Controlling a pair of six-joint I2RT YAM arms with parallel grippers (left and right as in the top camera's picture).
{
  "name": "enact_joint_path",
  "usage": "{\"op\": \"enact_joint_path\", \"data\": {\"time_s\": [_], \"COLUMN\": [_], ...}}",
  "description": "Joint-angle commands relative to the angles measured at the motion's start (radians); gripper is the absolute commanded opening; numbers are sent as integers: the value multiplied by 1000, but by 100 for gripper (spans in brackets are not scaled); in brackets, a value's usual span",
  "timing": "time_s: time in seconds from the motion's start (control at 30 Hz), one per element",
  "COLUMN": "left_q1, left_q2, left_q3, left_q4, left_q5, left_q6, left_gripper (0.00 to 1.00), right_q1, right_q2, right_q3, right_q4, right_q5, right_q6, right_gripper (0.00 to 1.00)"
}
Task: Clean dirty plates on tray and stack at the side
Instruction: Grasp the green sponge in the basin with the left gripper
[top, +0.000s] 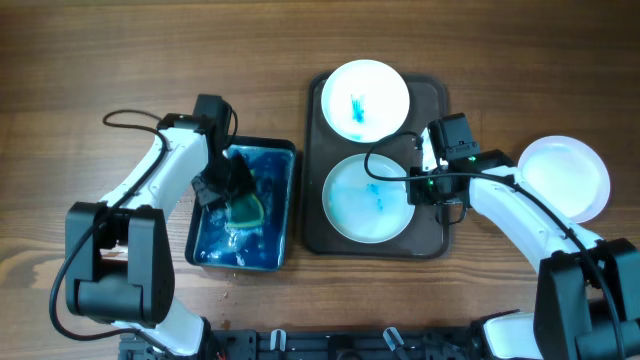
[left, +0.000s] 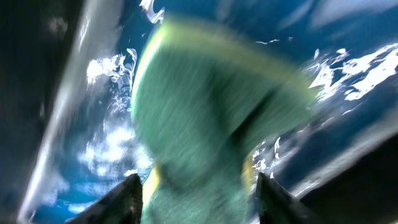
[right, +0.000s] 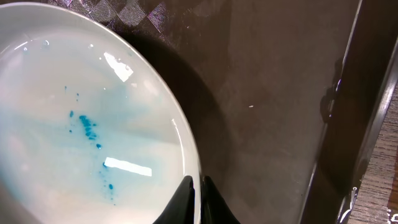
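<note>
Two white plates with blue stains lie on the dark tray (top: 436, 235): one at the back (top: 365, 98), one at the front (top: 368, 198). My right gripper (right: 198, 186) is shut on the right rim of the front plate (right: 81, 124). My left gripper (left: 196, 196) hangs over the blue water basin (top: 278, 215), its fingers on either side of a green and yellow sponge (left: 205, 124) that also shows in the overhead view (top: 245, 210). The left wrist view is blurred.
A clean white plate (top: 565, 177) lies on the wooden table to the right of the tray. The basin (left: 99, 124) holds foamy blue water. The tray's raised edge (right: 339, 112) runs along the right of the right wrist view.
</note>
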Motion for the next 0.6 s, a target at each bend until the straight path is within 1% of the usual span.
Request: {"op": "enact_joint_path", "data": {"time_s": [0.0, 0.07, 0.13, 0.2, 0.23, 0.27, 0.3, 0.43, 0.5, 0.53, 0.57], "left_q1": [-1, -12, -24, -32, -33, -32, -32, -31, -30, -30, -30], "left_q2": [-13, -6, 3, 14, 18, 23, 24, 17, 4, -2, -10], "left_q3": [2, -32, -84, -145, -164, -189, -200, -182, -145, -129, -107], "left_q4": [53, 98, 164, 245, 270, 305, 321, 317, 282, 264, 239], "left_q5": [-92, -144, -153, -153, -153, -153, -153, -153, -150, -148, -148], "left_q6": [5, 5, 5, 5, 5, 5, 5, 5, 5, 5, 5], "left_gripper": [60, 63, 64, 59, 54, 32, 5, 4, 4, 18, 27], "right_q1": [-1, -1, -1, -1, -1, -1, -1, -1, -1, -1, -1], "right_q2": [14, 14, 14, 14, 14, 14, 14, 14, 14, 14, 14], "right_q3": [4, 4, 4, 4, 4, 4, 4, 4, 4, 4, 4], "right_q4": [2, 2, 2, 2, 2, 2, 2, 3, 2, 2, 2], "right_q5": [-16, -16, -16, -16, -16, -16, -16, -16, -16, -16, -16], "right_q6": [16, 16, 16, 16, 16, 16, 16, 16, 16, 16, 16], "right_gripper": [7, 7, 7, 7, 6, 6, 7, 7, 7, 7, 7]}}
